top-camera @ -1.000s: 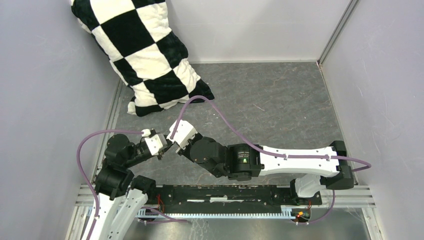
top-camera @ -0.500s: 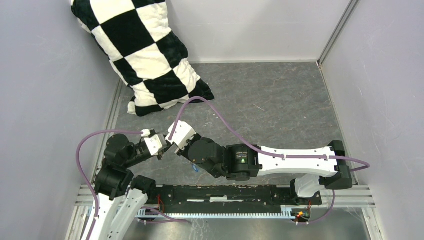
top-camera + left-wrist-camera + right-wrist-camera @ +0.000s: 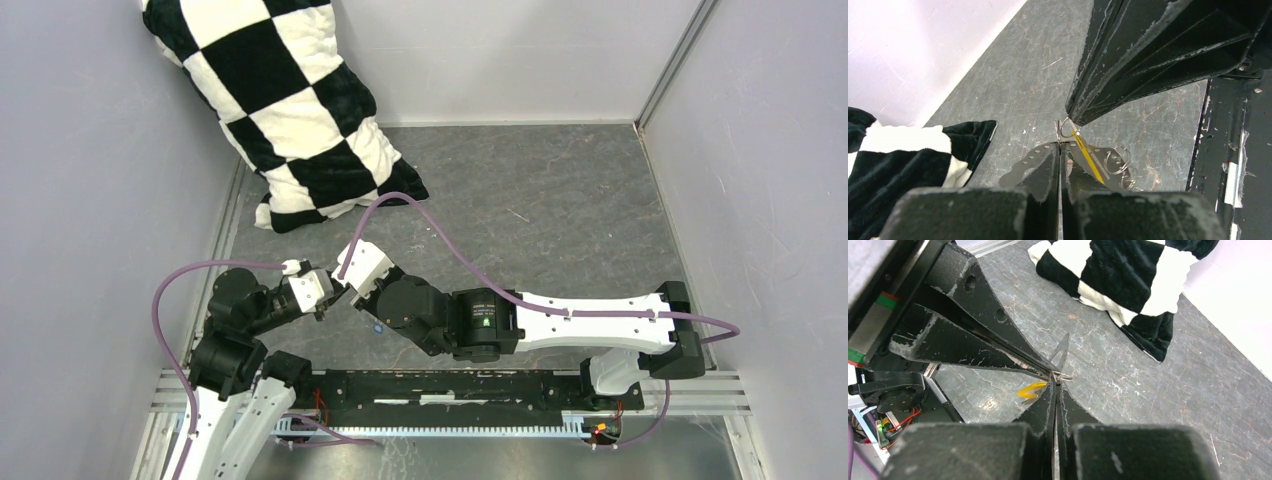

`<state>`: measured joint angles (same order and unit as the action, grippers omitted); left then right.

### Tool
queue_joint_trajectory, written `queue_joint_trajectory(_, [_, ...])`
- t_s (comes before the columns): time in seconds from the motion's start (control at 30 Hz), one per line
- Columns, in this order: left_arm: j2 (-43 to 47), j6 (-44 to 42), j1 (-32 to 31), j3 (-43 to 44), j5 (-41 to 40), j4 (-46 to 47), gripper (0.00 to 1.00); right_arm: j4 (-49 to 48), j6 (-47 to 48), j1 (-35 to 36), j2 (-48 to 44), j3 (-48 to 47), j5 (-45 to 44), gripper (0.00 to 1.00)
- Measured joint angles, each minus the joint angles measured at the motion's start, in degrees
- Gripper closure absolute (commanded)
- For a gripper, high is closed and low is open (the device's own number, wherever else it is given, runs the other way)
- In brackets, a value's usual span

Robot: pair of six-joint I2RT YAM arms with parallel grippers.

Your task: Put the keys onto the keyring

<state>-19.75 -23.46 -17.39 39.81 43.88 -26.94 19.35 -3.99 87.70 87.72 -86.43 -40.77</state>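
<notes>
Pillow (image 3: 290, 110) lies in the far left corner of the table (image 3: 560, 200), against the left wall. Left gripper (image 3: 330, 292) and right gripper (image 3: 347, 288) meet tip to tip above the near left area, before the pillow. Keyring (image 3: 1066, 128) sits at the meeting point. Keys slant down from it, beneath both tips.

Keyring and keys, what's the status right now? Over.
Left fingers and right fingers shut, tips meeting on keyring. Yellow key dangling at the pinch, threading unclear. Checkered pillow far back, not in the way.
</notes>
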Motion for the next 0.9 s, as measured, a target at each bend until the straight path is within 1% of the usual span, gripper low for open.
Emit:
queue_joint_trajectory(0.63, [0.04, 0.02, 0.00, 0.63, 0.24, -0.02, 0.98, -0.02, -0.26, 0.00, 0.00, 0.22, -0.74, 1.00])
queue_joint_trajectory(0.9, [0.07, 0.02, 0.00, 0.63, 1.05, -0.52, 0.98, -1.09, -1.03, 0.00, -0.63, 2.82, -2.45, 1.00])
